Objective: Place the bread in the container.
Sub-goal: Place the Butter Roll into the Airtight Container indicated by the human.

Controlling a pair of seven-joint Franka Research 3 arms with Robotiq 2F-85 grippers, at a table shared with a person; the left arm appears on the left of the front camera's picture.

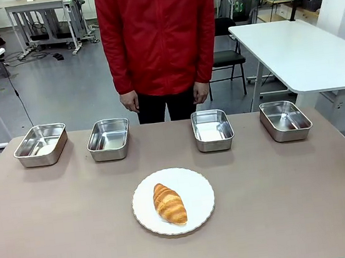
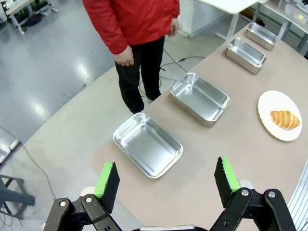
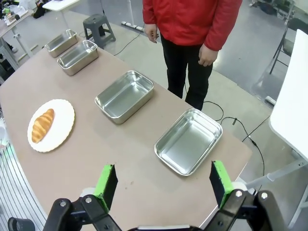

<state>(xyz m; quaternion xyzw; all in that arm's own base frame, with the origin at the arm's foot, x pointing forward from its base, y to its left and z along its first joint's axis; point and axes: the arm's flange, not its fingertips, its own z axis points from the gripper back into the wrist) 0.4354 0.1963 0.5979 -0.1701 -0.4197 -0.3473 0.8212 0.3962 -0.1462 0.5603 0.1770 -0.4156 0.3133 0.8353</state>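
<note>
The left tool (image 2: 166, 172) hangs spread and empty over the bench's (image 2: 250, 159) left end. The right tool (image 3: 162, 174), likewise spread and empty, hangs over its right end. The bread (image 1: 169, 203) lies on a white plate (image 1: 198, 185) at the middle of the near edge. Four steel containers (image 1: 108, 154) line the far edge.

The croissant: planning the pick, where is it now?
In the front view the golden-brown ridged croissant lies on the round white scallop-edged plate, mid-table, on the robot's side of the two middle shiny steel pans.
</note>
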